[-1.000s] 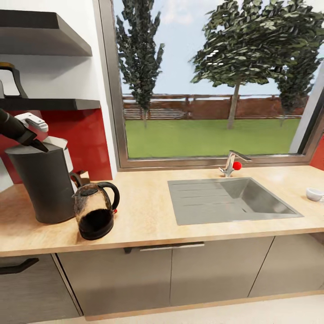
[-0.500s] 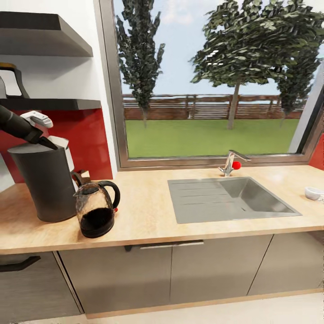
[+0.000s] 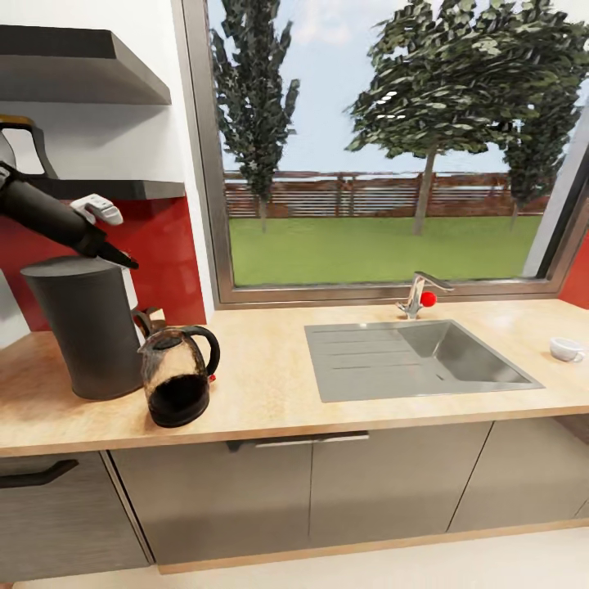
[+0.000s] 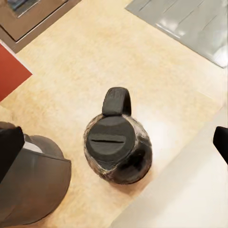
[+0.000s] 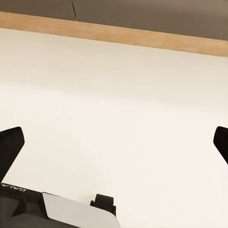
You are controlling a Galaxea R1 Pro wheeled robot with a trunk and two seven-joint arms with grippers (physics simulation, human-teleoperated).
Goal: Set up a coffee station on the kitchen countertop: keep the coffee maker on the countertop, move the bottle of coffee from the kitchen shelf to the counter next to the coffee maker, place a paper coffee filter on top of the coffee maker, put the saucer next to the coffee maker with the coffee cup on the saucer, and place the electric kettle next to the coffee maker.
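Kettle (image 3: 177, 378) stands next to coffee maker (image 3: 84, 327); left end effector (image 4: 114, 147) seemingly open above; right end effector (image 5: 114, 142) open.

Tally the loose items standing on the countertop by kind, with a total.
Coffee maker: 1
Electric kettle: 1
Coffee cup: 1
Total: 3

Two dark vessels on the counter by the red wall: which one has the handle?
The electric kettle: the shorter, glass-bodied one with a looped black handle, nearer the counter edge. The coffee maker beside it is a taller plain cylinder.
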